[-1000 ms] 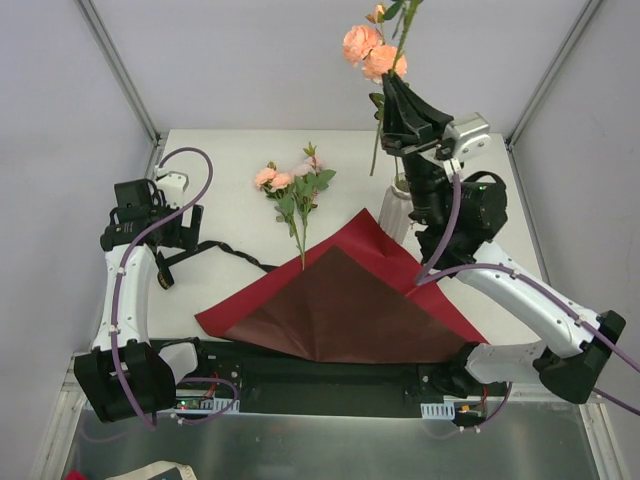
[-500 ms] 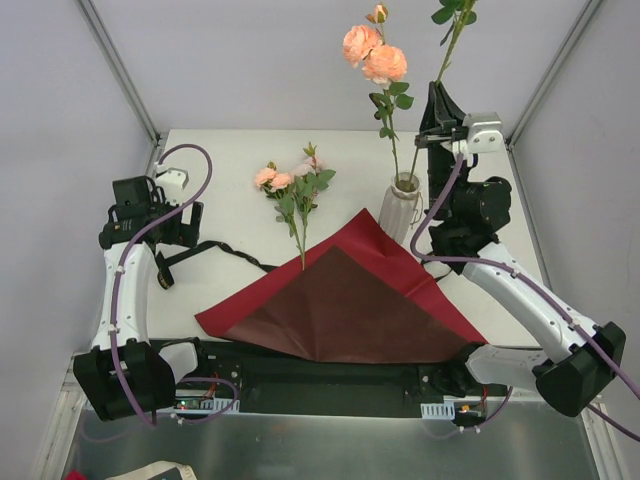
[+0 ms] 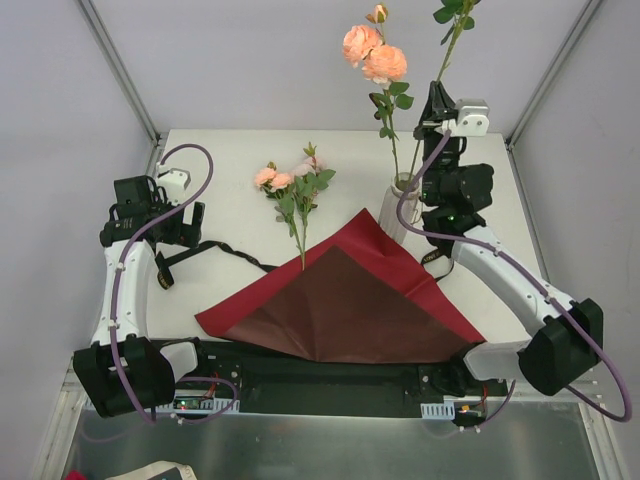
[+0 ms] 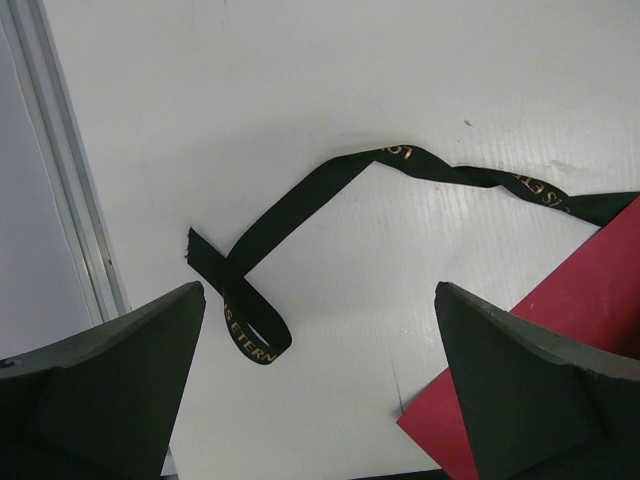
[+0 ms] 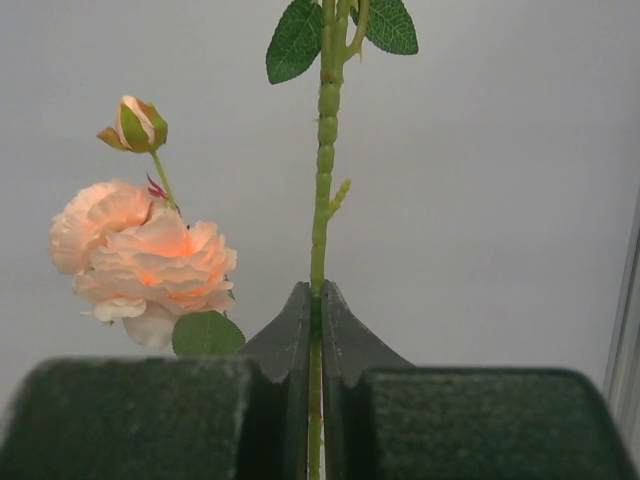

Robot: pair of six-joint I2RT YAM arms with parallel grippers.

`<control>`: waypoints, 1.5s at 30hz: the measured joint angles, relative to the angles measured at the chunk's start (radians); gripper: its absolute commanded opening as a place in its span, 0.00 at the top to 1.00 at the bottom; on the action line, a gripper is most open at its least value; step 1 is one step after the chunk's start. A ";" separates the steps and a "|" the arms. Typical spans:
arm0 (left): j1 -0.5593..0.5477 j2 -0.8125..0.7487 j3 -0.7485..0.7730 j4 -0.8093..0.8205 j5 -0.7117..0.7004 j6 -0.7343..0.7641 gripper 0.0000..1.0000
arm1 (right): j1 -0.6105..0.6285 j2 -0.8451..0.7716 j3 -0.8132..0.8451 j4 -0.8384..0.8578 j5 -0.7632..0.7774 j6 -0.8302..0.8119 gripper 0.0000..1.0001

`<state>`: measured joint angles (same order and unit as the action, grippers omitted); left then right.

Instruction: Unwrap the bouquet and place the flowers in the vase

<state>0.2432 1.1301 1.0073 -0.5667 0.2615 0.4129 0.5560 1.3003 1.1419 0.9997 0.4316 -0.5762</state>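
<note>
My right fingers [image 5: 300,335] are clenched flat together on a thin green stem [image 5: 321,190]. They pinch it low down, with its leaves above my grip and the top running out of the wrist view. From above, that stem stands nearly upright over the back right of the surface [image 3: 220,160], its foot in the vase [image 3: 399,205] and its top leaning out to the right. As far as I can judge it is already in through the mouth. Its lower part shows to the left of my gripper, running down into the vase.

I take this stem to be light and springy rather than stiff. It is knobbly and narrow, and apt to swivel between flat pads if the top swings. The bare stretch below the leaves looks the right place to hold, since squeezing petals or leaves would crush them. The vase is small and narrow-necked and already carries one stalk of peach roses [image 3: 372,55], so a sideways nudge going in could tip it.

My left fingers [image 4: 110,380] are spread wide and hold nothing. They hang over the black ribbon [image 4: 300,200], which lies loose on the surface, one end curled into a loop and the other running off toward the red paper [image 4: 590,320]. That paper lies unfolded across the front. A small bunch [image 3: 295,190] of roses and leaves lies behind it, well apart from the vase.
</note>
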 measured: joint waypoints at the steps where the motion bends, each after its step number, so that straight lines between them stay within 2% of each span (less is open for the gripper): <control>1: 0.000 0.001 0.000 0.000 0.000 0.001 0.01 | -0.004 0.011 0.000 0.000 0.002 0.003 0.99; 13: 0.000 0.000 0.000 0.000 0.000 0.023 0.01 | -0.029 0.063 -0.067 -0.041 0.087 0.094 0.98; 16: 0.000 -0.006 0.000 0.000 0.000 0.025 0.01 | -0.021 0.048 -0.100 -0.131 0.124 0.151 0.94; 20: 0.000 -0.010 0.000 0.000 0.000 0.025 0.01 | 0.015 0.021 -0.119 -0.204 0.181 0.179 0.70; 23: 0.000 -0.013 -0.005 0.000 0.001 0.025 0.01 | 0.058 -0.009 -0.137 -0.221 0.215 0.174 0.57; 26: 0.000 -0.014 -0.010 -0.002 0.001 0.025 0.01 | 0.112 -0.053 -0.167 -0.230 0.258 0.157 0.52; 35: 0.000 -0.014 -0.022 -0.008 0.013 0.025 0.01 | 0.306 -0.135 -0.220 -0.255 0.342 0.121 0.49; 39: 0.000 -0.014 -0.023 -0.008 0.018 0.024 0.01 | 0.421 -0.069 -0.165 -0.372 0.316 0.149 0.45; 45: 0.000 -0.014 -0.025 -0.010 0.018 0.025 0.01 | 0.443 0.165 0.027 -0.627 0.192 0.297 0.42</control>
<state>0.2432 1.1156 0.9825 -0.5762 0.2790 0.4377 0.9993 1.4651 1.1694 0.3725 0.6235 -0.2790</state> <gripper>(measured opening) 0.991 0.557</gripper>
